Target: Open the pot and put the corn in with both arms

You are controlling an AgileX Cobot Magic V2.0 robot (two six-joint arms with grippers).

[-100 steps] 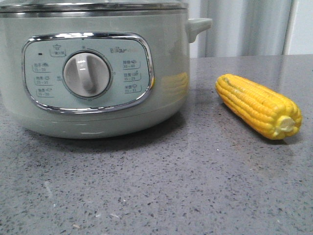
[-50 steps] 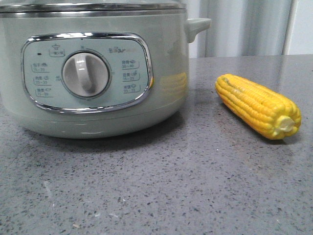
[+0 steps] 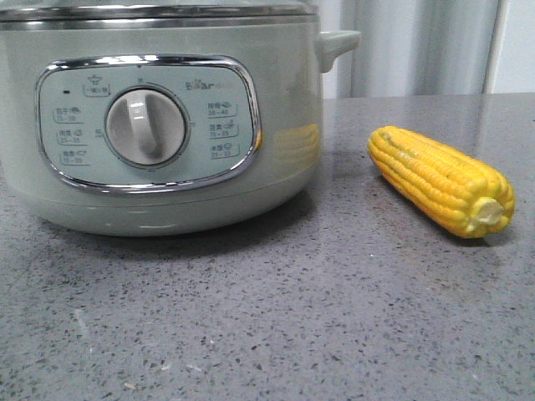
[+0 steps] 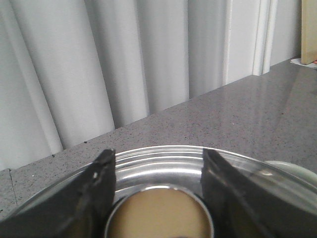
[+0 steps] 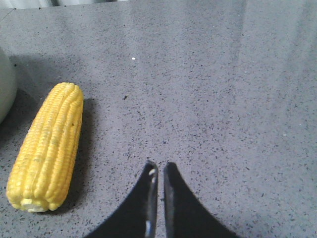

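The pale green pot point(image 3: 284, 125) stands at the left of the grey table with its steel-rimmed lid point(image 4: 158, 166) on. My left gripper point(image 4: 156, 153) is over the lid, and its dark fingers point(image 4: 99, 188) press against both sides of the round tan lid knob point(image 4: 158, 218). The yellow corn point(image 3: 439, 180) lies on the table to the right of the pot, stub end towards the camera. In the right wrist view the corn point(image 5: 47, 148) lies beside my right gripper point(image 5: 159, 166), which hangs shut and empty above bare table. A sliver of the pot point(image 5: 5, 84) shows there too.
The pot's small side handle point(image 3: 338, 42) sticks out towards the corn. Pale curtains point(image 4: 124, 59) hang behind the speckled table point(image 3: 292, 334). A light wooden edge point(image 4: 309, 29) stands at the far corner.
The pot has stayed in the same place in the front view. The corn has not moved.
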